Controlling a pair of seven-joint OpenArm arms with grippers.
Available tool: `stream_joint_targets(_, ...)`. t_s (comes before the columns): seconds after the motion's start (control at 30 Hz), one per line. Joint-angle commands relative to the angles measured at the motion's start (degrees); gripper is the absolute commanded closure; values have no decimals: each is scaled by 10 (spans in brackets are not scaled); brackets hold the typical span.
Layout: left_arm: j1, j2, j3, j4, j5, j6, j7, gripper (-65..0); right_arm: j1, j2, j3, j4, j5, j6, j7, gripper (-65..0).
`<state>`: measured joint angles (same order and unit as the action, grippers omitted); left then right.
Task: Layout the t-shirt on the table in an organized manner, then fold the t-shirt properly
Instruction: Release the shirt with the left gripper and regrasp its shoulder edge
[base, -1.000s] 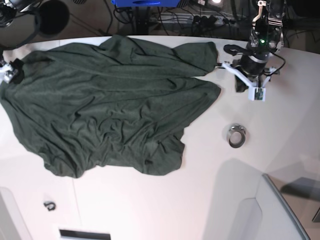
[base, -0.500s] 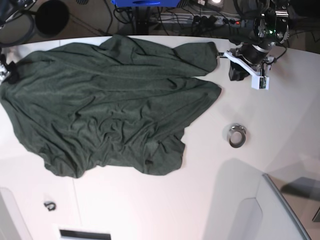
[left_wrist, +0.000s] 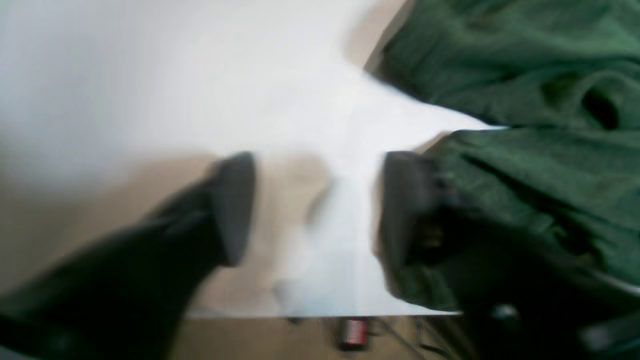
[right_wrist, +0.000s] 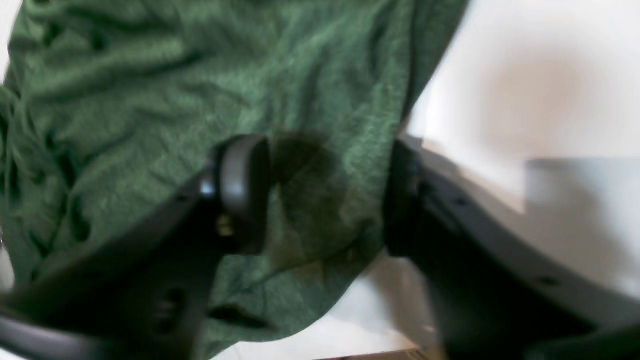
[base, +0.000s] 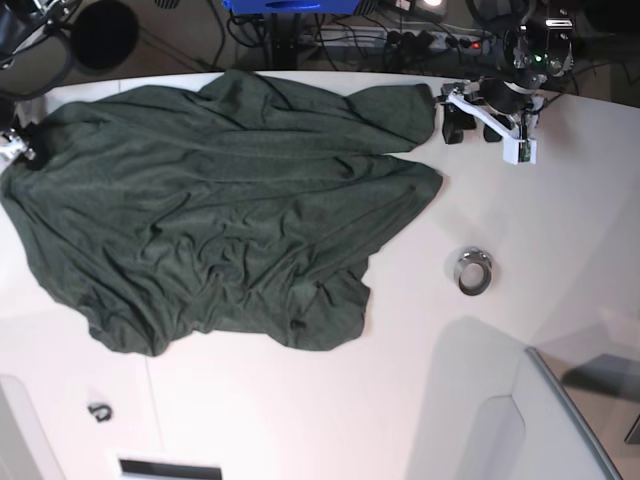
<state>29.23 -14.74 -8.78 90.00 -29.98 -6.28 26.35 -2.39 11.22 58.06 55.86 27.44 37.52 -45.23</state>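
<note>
The dark green t-shirt (base: 210, 210) lies spread and wrinkled over the left and middle of the white table (base: 420, 380). My left gripper (base: 470, 128) is open at the far edge, just right of the shirt's sleeve (base: 395, 110). In the left wrist view the left gripper (left_wrist: 320, 210) hangs over bare table, and one finger (left_wrist: 405, 210) is against the sleeve cloth (left_wrist: 525, 175). My right gripper (base: 20, 150) is at the shirt's far left corner. In the right wrist view the right gripper (right_wrist: 322, 195) is partly open, low over the cloth (right_wrist: 175, 90) near its hem.
A small metal ring (base: 473, 271) lies right of the shirt. A small dark clip (base: 98, 411) sits near the front left. Cables and a power strip (base: 400, 40) run behind the table's far edge. A raised panel edge (base: 570, 410) crosses the front right.
My left gripper has moved toward the far edge and leftward, up to the shirt's sleeve, and has turned. The right gripper has lowered and partly closed, and the shirt has barely moved.
</note>
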Motion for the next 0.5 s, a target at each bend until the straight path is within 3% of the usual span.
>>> stream_joint_targets(0.0, 3, -4, -3, -1, -23, -4, -9, -479, 1, 3, -5, 0, -16, -3, -23, -188)
stream_joint_targets(0.1, 3, -4, -17, -30, -73, -16, -47, -522, -1, 3, -8, 0, -16, -3, -25, -9)
stream_joint_targets(0.27, -2, -1, -22, -41, -74, -108, -85, -522, -2, 3, -9, 0, -16, -3, -25, -5)
stream_joint_targets(0.47, -51, 27, -16, -77, -76, -121, -83, -520, -2, 4, -9, 0, -16, -3, -25, -6)
